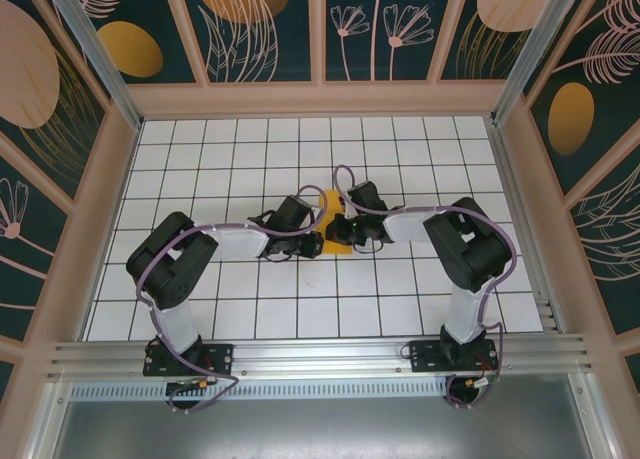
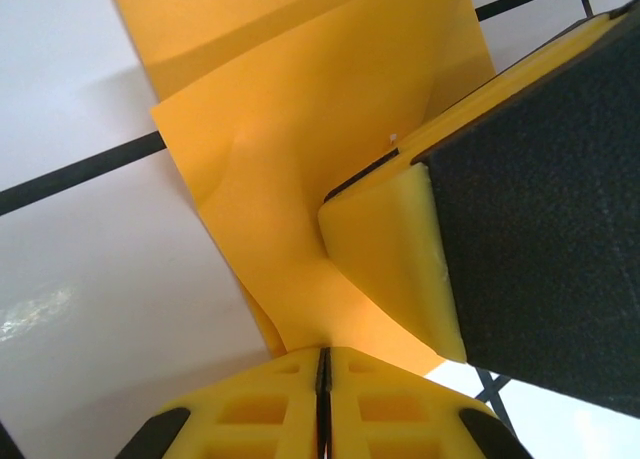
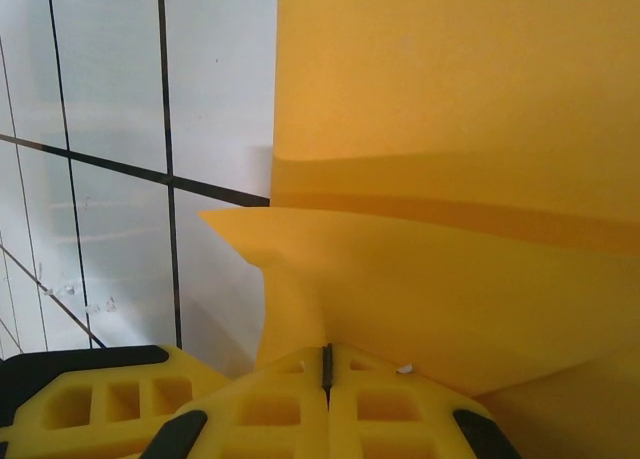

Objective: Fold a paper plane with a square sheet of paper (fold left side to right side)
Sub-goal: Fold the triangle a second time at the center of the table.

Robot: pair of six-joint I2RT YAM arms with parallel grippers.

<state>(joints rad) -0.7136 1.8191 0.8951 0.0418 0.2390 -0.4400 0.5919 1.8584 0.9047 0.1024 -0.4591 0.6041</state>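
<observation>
**K:** Entry. The sheet of paper (image 1: 330,201) is at the middle of the table (image 1: 200,159), partly folded, with one flap lifted off the tiles. The left gripper (image 2: 322,364) reaches it from 9 o'clock and the right gripper (image 3: 326,359) from 3 o'clock.

**M:** Fingers?

**K:** Both pairs are pressed together, each pinching an edge of the sheet. In the left wrist view the paper buckles just above the pinch, toward 12 o'clock. One finger of the right gripper sits at 3 o'clock, against the flap or just beside it; K cannot tell which.

**M:** Risks, as judged?

**K:** 1. Tearing. There are two pinches close together on thin paper. If the arms pull apart or twist against each other, the strip between them takes the load.
2. Stray crease. The buckle could get pressed flat off the intended line, so the left edge would not meet the right edge squarely.
3. Dragging. Nothing seems to pin the lower layer, so carrying the flap toward 3 o'clock may slide the whole sheet.
4. Crowding. The grippers are near enough to knock each other.

**M:** Fold done?

**K:** Judged not. The flap is up, not flat.
</observation>
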